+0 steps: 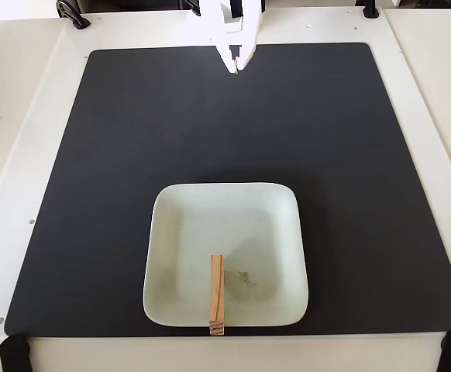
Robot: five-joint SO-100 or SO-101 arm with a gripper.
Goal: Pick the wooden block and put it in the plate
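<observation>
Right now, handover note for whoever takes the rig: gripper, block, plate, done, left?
Gripper: at the far edge of the black mat, fingertips together, holding nothing, well clear of the plate.
Wooden block: lies in the plate, lengthwise toward the camera, its near end resting over the near rim and sticking out slightly.
Done: block is placed on the plate and released.
Left: arguably nothing; maybe nudge the block fully inside if the overhang matters.
</observation>
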